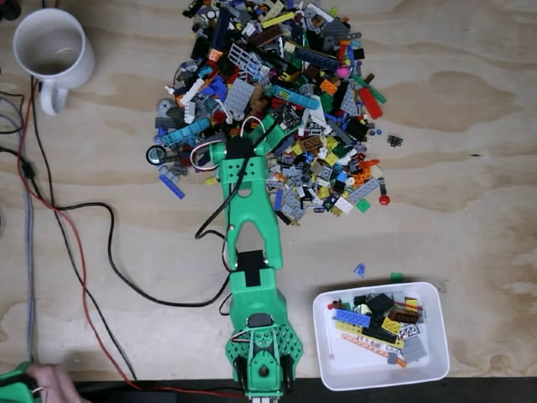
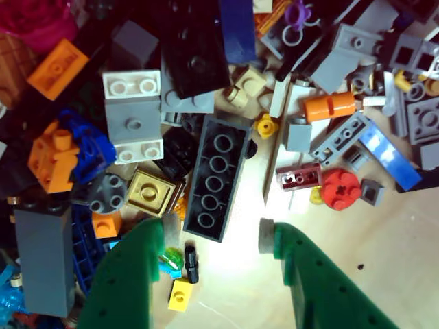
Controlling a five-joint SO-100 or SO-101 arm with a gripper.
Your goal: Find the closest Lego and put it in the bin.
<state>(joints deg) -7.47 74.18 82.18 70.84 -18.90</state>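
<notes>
The dark grey brick [image 2: 216, 178], a long two-row piece with its hollow underside up, is seen in the wrist view directly ahead of the gripper [image 2: 211, 236], its near end lying between the two green fingertips and slightly toward the left one; it is judged to be the closest Lego and the likely target. The gripper is partly open, nothing is held, and no fingertip is seen touching the brick; whether the tips rest on the bench [image 2: 384, 226] cannot be told. The bin [image 1: 436, 357], already part-filled with pieces, is seen in the fixed view well behind the gripper, beside the arm's base on the right of that view. The Lego pile [image 1: 277, 101] extends ahead of and to both sides of the gripper. Several faults are judged possible from here. The brick lies at a slight angle to the jaws, so closing could rotate it or push it into the pile instead of seizing it. Small pieces just beside the left fingertip, namely a black pin [image 2: 191, 264], a green transparent piece [image 2: 171, 259] and a yellow stud plate [image 2: 180, 296], could be caught with the brick or jam the closure. A tan tile [image 2: 149, 193] and an orange piece [image 2: 106, 224] touching the brick's left side could be dragged along. A white mug [image 1: 50, 50] stands well apart, beyond the pile's left edge in the fixed view.
</notes>
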